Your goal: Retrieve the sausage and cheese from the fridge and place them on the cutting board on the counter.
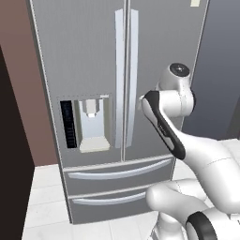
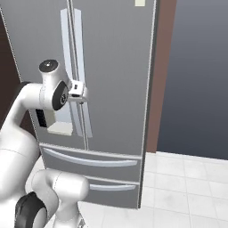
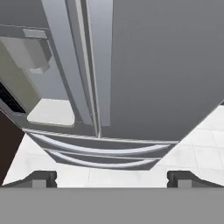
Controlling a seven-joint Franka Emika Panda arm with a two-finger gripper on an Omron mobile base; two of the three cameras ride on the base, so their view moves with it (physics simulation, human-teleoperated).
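The grey fridge [image 1: 84,56] [image 2: 116,67] [image 3: 162,65] stands right in front of me with both doors shut. My gripper [image 2: 79,93] [image 3: 111,179] hovers close in front of the two long vertical handles [image 1: 132,75] [image 2: 79,49] at mid height. In the hand view its fingertips [image 3: 43,178] stand far apart and open, with nothing between them. The water dispenser [image 1: 91,124] [image 3: 48,87] sits in the left door. Two drawers [image 1: 117,168] [image 3: 100,151] lie below the doors. The sausage and cheese are hidden behind the shut doors. The cutting board and the counter are out of view.
A brown wall [image 1: 18,70] and a dark panel [image 1: 9,164] flank the fridge on the left. A dark grey surface [image 2: 200,75] rises to its right, past a brown strip [image 2: 162,80]. White floor tiles [image 2: 187,187] spread out in front.
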